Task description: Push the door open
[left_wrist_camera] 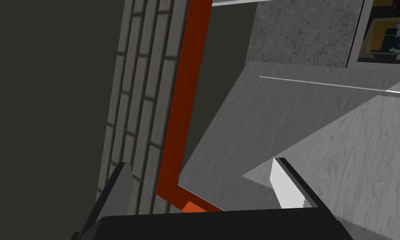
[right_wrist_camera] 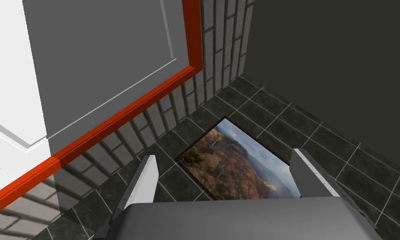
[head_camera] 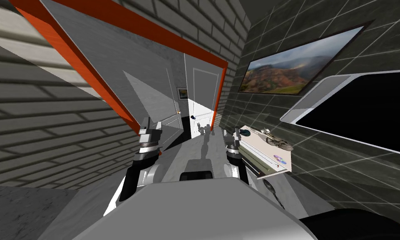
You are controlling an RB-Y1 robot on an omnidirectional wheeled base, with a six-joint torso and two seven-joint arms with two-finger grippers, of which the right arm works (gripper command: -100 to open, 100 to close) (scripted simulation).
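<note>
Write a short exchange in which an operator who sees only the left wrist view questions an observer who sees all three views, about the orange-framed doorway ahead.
Operator: I see an orange frame beside a brick wall. What shows through it?
Observer: In the head view, a white panelled door shows through the frame, by its right post.
Operator: What is near my right arm?
Observer: A white shelf against the dark tiled wall, close beside the right hand.
</note>
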